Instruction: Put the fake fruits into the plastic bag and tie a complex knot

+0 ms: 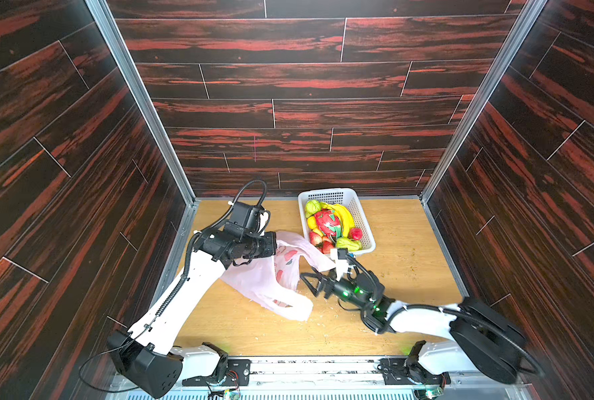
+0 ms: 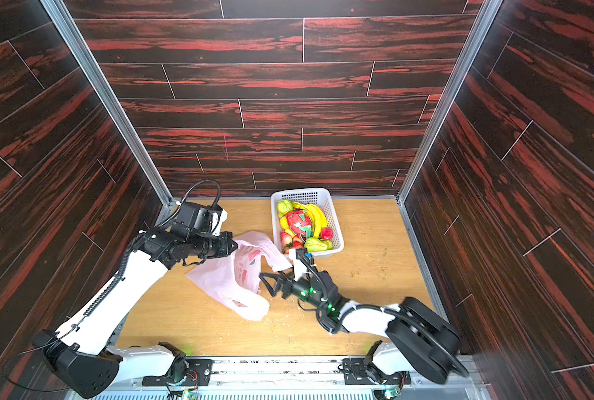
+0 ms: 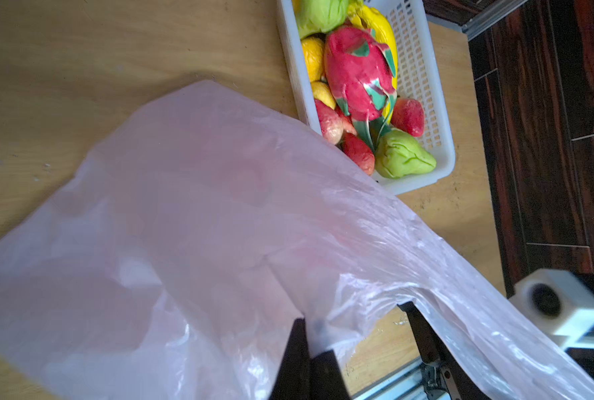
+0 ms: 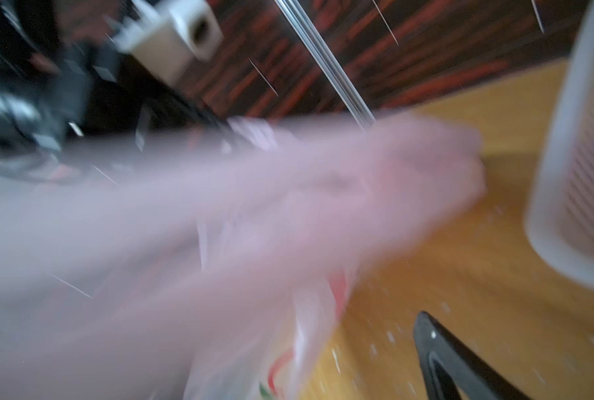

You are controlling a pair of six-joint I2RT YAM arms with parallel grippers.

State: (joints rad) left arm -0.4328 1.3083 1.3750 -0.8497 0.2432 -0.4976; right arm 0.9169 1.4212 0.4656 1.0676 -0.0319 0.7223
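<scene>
The fake fruits [image 1: 328,223] fill the white basket [image 1: 364,221]. Beside it, the left gripper [image 1: 275,244] pinches the plastic bag [image 1: 264,280]; the right gripper [image 1: 307,282] gapes.

Both arms had white shell links between bulky black joint housings. A ribbed black cable [image 1: 178,284] ran along the left arm [image 1: 184,304]. The right arm [image 1: 423,313] showed small green lights [image 1: 359,290] on its black forearm, and a boxy white camera housing [image 3: 562,304] with a dark round lens. The black base plates [image 1: 234,372] bore silver screws.
</scene>
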